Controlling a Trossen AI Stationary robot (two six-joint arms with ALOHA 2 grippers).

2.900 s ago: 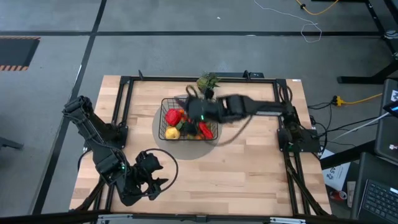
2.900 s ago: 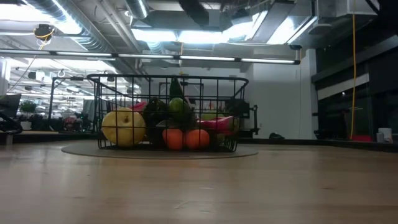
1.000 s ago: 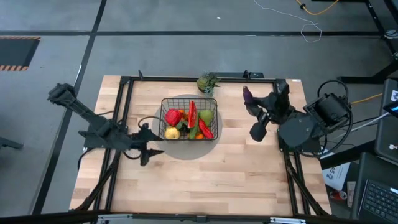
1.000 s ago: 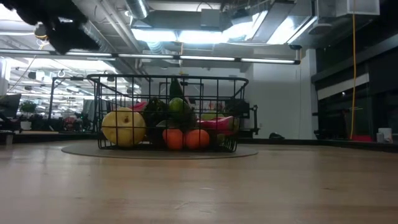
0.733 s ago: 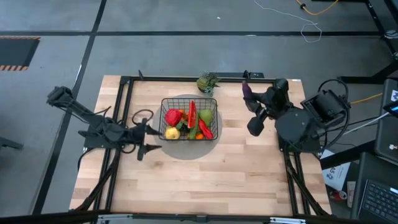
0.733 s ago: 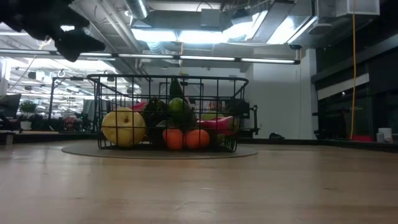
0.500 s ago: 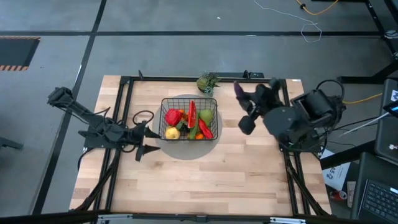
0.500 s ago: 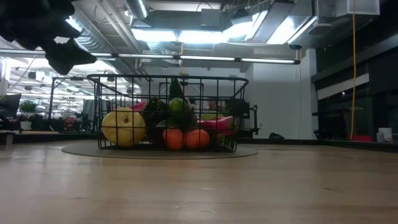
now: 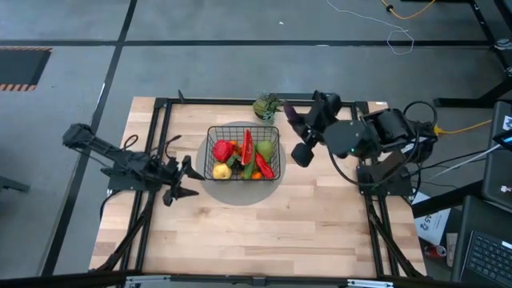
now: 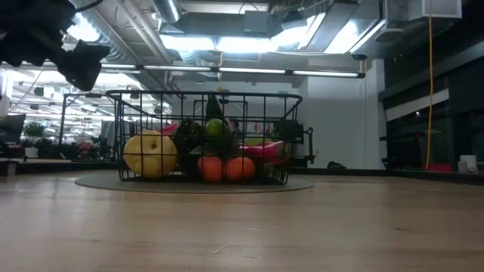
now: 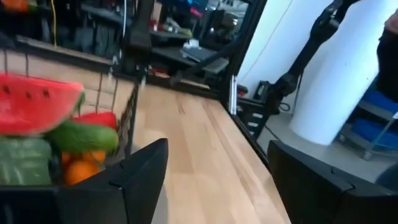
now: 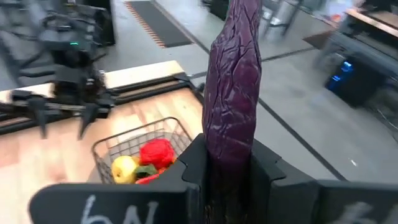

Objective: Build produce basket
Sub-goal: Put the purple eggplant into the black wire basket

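the right gripper (image 12: pixel 227 163) has swung toward the basket (image 9: pixel 244 152), jaws clamped mid-length on a light, stiff-looking eggplant (image 12: pixel 233 93); left gripper (image 9: pixel 178 178) gapes empty.

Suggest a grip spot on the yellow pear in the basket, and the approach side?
Judging from above: take the yellow pear across its round body, coming straight down. It sits in the basket corner nearest the left gripper, wire on two sides, produce crowding the rest, so side entry looks blocked.
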